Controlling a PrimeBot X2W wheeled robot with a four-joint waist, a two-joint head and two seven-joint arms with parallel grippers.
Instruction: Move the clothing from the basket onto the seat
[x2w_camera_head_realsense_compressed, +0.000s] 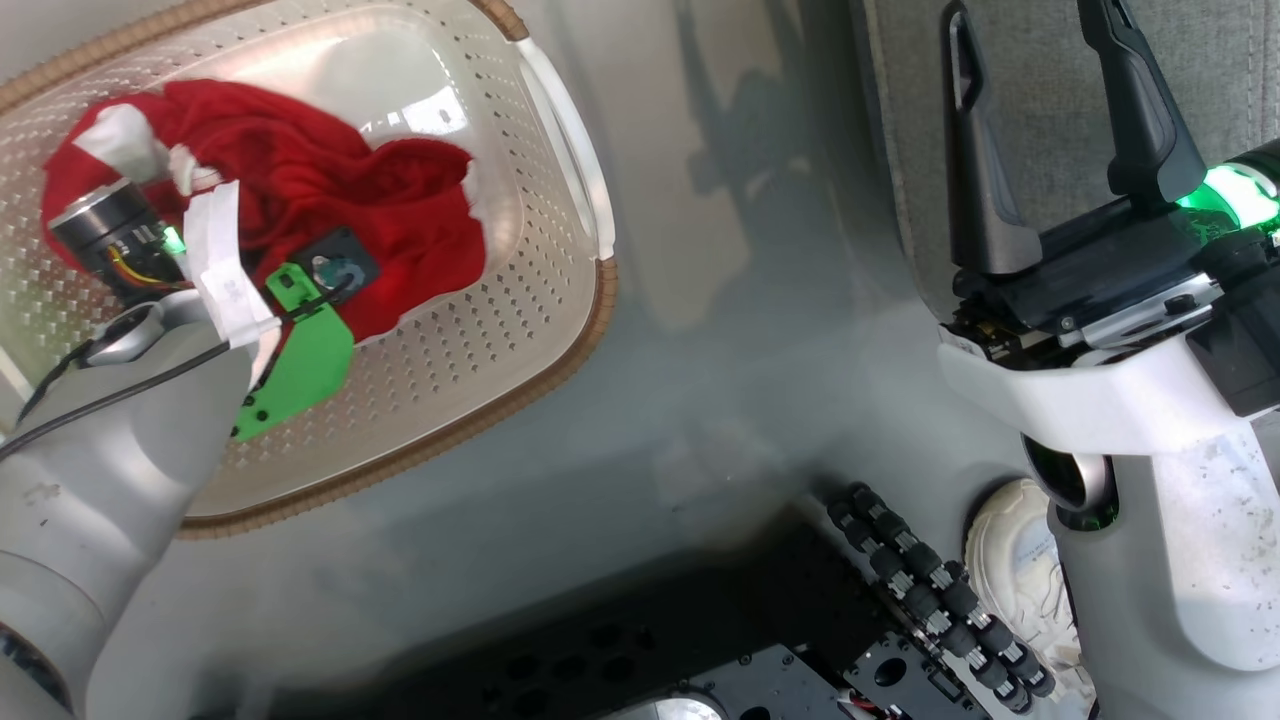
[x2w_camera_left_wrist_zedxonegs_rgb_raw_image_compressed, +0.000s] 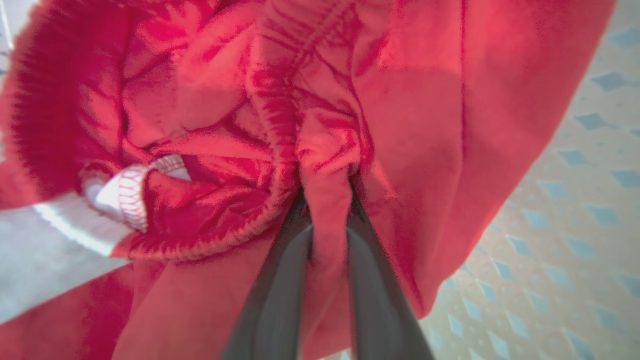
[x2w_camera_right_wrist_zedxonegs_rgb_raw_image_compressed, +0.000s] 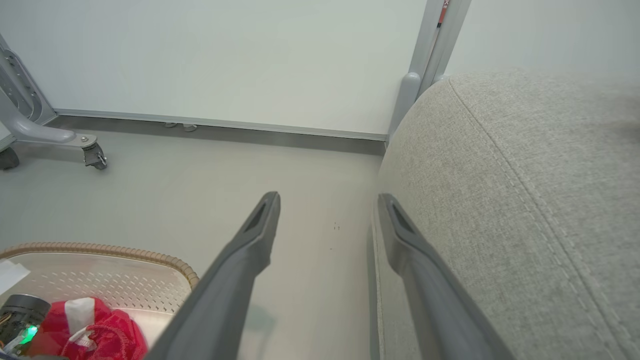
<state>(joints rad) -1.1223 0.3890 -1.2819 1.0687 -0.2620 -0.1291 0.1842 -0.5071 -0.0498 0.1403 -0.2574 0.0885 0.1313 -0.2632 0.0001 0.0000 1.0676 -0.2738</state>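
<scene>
Basket (x2w_camera_head_realsense_compressed: 540, 330) holds red clothing (x2w_camera_head_realsense_compressed: 330, 190), seemingly one heap; left fingers (x2w_camera_left_wrist_zedxonegs_rgb_raw_image_compressed: 272, 295) pinch it; right fingers (x2w_camera_right_wrist_zedxonegs_rgb_raw_image_compressed: 250, 250) wide.

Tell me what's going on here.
The robot is moving laundry out of a basket. Its left gripper is down in the basket, with its fingers pinched shut on a fold of the red clothing. The clothing is bunched up inside the basket and not yet lifted out. The right gripper hangs open and empty next to the grey seat.

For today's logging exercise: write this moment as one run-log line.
left pincer: shut on clothing | clothing: in basket | right pincer: open, beside seat
</scene>
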